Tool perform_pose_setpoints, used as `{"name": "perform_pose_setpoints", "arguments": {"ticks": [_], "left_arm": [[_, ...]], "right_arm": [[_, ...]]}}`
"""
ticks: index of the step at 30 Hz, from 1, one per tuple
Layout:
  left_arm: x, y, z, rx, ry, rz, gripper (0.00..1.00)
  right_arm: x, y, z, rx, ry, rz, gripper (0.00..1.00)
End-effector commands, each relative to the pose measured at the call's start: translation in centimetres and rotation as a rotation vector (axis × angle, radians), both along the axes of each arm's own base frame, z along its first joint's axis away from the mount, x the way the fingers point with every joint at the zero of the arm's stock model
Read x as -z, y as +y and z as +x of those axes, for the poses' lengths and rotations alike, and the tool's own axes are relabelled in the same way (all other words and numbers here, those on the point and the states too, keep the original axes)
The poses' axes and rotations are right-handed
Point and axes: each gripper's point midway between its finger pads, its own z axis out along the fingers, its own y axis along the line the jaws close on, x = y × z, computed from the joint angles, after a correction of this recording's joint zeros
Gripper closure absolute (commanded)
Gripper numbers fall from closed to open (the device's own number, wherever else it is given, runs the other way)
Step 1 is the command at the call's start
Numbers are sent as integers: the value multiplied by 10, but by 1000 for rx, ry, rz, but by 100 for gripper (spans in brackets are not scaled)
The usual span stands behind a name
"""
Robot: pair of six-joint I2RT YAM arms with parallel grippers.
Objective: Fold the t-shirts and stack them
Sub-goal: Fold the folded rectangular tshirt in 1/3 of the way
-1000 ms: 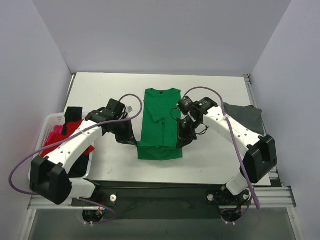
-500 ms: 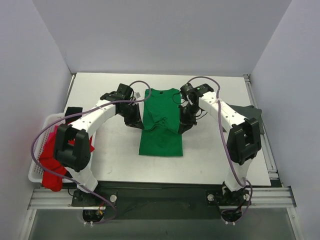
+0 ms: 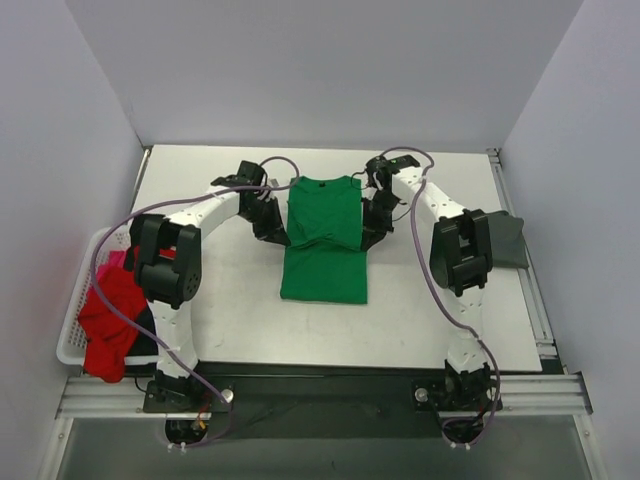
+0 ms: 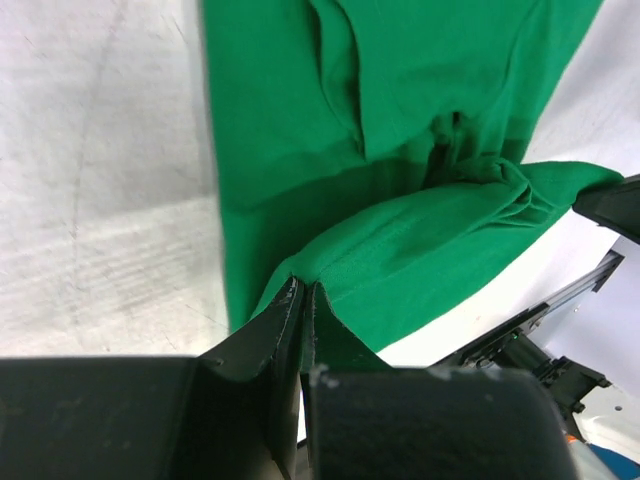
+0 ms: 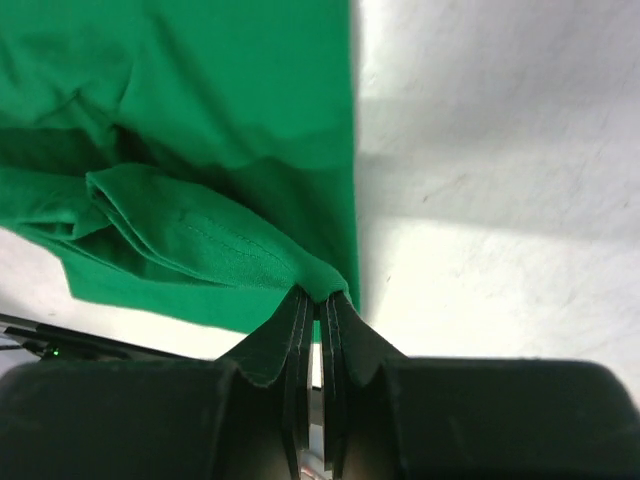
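While it lay on the pale table (image 3: 220, 310), well to the right of the white plastic lattice basket (image 3: 72, 350), the bright green cloth t-shirt (image 3: 322, 280) ran lengthwise away from the arm bases, collar at the far end. Both arms reached far forward over the table. The left gripper (image 3: 277, 228) and right gripper (image 3: 369, 228) were each pressed together, pinching a lifted fold of green cloth at either long edge.
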Motion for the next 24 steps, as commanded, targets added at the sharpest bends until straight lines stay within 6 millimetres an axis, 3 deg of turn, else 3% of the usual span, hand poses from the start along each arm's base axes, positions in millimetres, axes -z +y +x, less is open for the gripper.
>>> {"name": "perform_pose_setpoints", "arguments": {"ticks": [1, 15, 16, 17, 20, 24], "left_arm": [[-18, -3, 31, -17, -84, -47, 100], [-1, 4, 43, -61, -66, -27, 100], [-1, 6, 43, -71, -69, -19, 85], [-4, 6, 47, -80, -90, -16, 72], [-16, 11, 54, -111, -159, -2, 52], [-32, 14, 49, -116, -220, 4, 48]], "right_arm": [[0, -7, 6, -22, 17, -3, 100], [9, -7, 38, -9, -4, 44, 97], [5, -4, 44, -19, -23, 58, 91], [4, -2, 46, -23, -29, 70, 71], [-9, 2, 54, -28, -70, 94, 52], [-29, 2, 57, -41, -132, 100, 48]]}}
